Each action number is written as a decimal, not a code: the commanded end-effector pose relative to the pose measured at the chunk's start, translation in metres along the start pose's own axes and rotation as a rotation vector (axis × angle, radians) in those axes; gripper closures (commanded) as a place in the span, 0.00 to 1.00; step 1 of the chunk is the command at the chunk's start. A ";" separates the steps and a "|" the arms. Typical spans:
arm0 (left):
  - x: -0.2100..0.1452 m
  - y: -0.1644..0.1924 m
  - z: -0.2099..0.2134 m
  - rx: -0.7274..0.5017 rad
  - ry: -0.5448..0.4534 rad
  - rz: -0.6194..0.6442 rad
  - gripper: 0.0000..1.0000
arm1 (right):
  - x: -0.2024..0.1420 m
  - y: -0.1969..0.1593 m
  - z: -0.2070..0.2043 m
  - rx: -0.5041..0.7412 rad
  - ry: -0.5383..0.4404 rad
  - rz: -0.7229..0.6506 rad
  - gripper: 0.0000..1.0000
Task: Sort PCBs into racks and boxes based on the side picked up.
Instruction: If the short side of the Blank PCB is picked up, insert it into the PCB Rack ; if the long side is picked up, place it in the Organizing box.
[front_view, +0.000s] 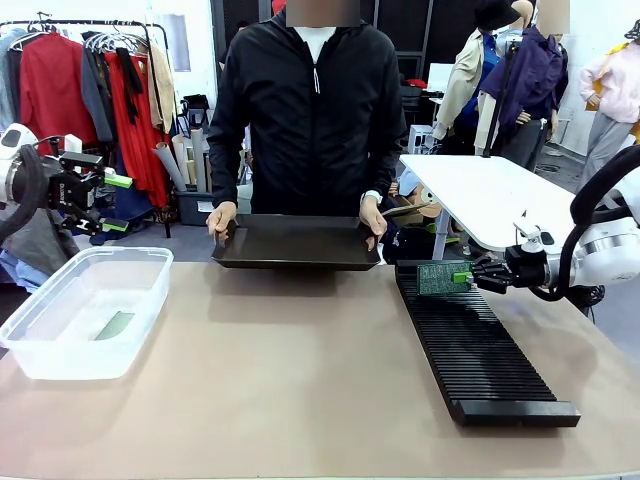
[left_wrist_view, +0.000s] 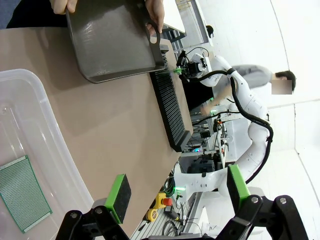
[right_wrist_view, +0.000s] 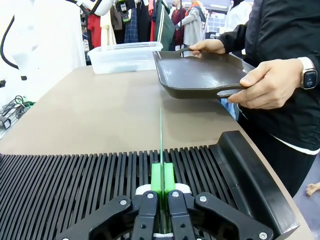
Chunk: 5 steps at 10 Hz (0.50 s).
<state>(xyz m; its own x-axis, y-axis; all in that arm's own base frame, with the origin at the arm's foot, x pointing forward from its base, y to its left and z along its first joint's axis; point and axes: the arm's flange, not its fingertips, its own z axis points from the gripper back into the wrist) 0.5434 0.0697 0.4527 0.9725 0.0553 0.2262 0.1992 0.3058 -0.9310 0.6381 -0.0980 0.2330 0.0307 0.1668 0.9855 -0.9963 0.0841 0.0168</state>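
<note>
Green-padded fingers of the right pincer (right_wrist_view: 161, 192) sit pressed together on the thin green circuit board (right_wrist_view: 161, 135), which stands on edge straight ahead of the fingertips. Directly below the board and pincer runs the long black ribbed rack (right_wrist_view: 75, 175) with its many narrow crosswise slots; the board's lower edge appears to be at or just above the slot tops near the rack's far end, though whether it has entered a slot cannot be told.

The main risk I see is misalignment: if the board's edge meets a rib instead of a gap, pushing down could flex it, twist it in the pads, or shove the rack along the tan table (front_view: 300, 380). Letting go before the edge is seated could leave it tipped across the ribs.

Beyond the fingertips, a person's hands (right_wrist_view: 272, 82) hold a smooth shallow dark tray (right_wrist_view: 200, 75) close to the rack's far end; a sideways drift of the board could bring it near that tray.

Off to the other side, the left pincer (left_wrist_view: 175, 192) hangs spread and empty above the clear plastic rectangular tub (front_view: 85, 310), with another green board (left_wrist_view: 22, 192) lying flat inside, below and to one side of its fingers.
</note>
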 end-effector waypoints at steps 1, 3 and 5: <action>-0.001 -0.002 0.001 0.007 -0.004 0.005 0.00 | -0.003 -0.002 -0.002 0.032 0.031 0.023 1.00; -0.001 -0.002 0.001 0.007 -0.004 0.005 0.00 | -0.004 -0.001 -0.002 0.042 0.026 0.025 1.00; -0.001 -0.002 0.001 0.007 -0.004 0.005 0.00 | -0.005 0.000 -0.002 0.043 0.028 0.028 1.00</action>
<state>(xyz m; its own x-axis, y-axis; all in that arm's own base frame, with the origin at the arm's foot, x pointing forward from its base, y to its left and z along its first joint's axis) 0.5434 0.0697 0.4527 0.9725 0.0553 0.2262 0.1992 0.3058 -0.9310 0.6363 -0.0977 0.2308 0.0342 0.1730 0.9843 -0.9973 0.0706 0.0222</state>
